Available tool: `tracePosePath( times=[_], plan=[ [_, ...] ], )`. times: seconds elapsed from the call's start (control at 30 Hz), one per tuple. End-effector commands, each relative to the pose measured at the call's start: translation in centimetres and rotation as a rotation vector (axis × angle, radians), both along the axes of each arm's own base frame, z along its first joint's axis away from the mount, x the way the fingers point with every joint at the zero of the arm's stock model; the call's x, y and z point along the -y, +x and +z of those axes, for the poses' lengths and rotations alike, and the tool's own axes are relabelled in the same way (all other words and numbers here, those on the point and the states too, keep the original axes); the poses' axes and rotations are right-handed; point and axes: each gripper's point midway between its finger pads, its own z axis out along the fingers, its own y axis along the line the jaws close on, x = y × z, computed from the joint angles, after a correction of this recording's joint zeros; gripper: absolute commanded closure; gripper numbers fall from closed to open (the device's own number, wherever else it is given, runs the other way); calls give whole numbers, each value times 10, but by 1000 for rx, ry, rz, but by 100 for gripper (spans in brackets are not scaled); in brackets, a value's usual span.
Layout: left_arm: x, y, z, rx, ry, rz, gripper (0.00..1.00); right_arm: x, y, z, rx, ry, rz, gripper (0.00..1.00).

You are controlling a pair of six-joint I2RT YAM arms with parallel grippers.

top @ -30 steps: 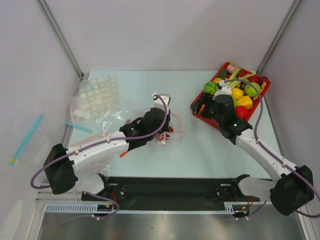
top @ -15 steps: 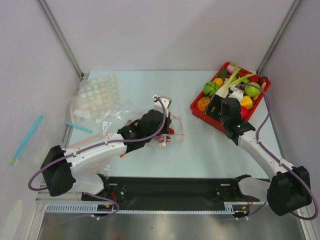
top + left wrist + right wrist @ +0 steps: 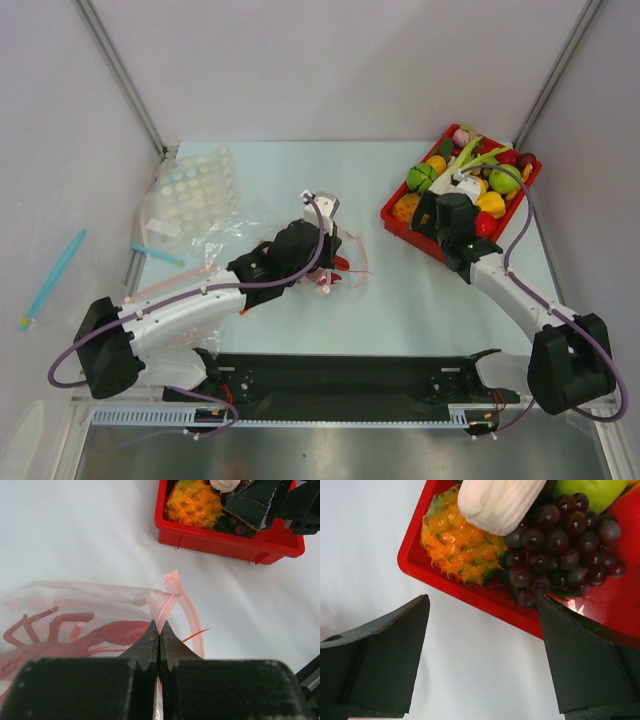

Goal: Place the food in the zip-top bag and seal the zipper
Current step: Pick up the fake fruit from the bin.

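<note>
My left gripper (image 3: 159, 630) is shut on the pale pink-red zipper (image 3: 172, 592) of the clear zip-top bag (image 3: 100, 600), at its right end. The red crayfish (image 3: 85, 635) lies inside the bag, left of the jaws. In the top view the left gripper (image 3: 332, 258) is at mid-table with the bag (image 3: 345, 250). My right gripper (image 3: 482, 600) is open and empty over the near-left rim of the red tray (image 3: 470, 592). The dark purple grape bunch (image 3: 560, 535) lies in the tray just beyond the right finger. A red ball-like fruit (image 3: 483, 224) lies in the tray.
The red tray (image 3: 420, 243) at the right back holds several toy foods, among them an orange pineapple (image 3: 457, 542) and a white piece (image 3: 495, 500). A dotted clear bag (image 3: 195, 190) and a blue strip (image 3: 155, 255) lie at the left.
My right gripper has drawn back from over the tray's contents to its near-left rim, still open. My left gripper keeps its hold on the zipper and has shifted slightly.
</note>
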Motion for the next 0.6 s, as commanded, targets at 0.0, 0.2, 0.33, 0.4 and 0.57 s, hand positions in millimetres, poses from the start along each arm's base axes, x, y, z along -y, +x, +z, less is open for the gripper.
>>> tracePosePath(
  times=[0.0, 0.2, 0.33, 0.4, 0.57],
  plan=[
    [2, -1, 31, 67, -79, -21, 100, 23, 6, 22, 96, -23, -72, 6],
    [1, -3, 32, 69, -86, -25, 100, 45, 9, 3, 51, 51, -154, 8],
    [1, -3, 33, 71, -86, -25, 100, 55, 15, -21, 3, 71, -228, 11],
    [1, -2, 32, 71, -84, -21, 100, 56, 23, -35, 4, 98, -243, 11],
    [-1, 0, 30, 72, -73, -9, 100, 62, 31, -61, -57, 121, -262, 14]
  ],
)
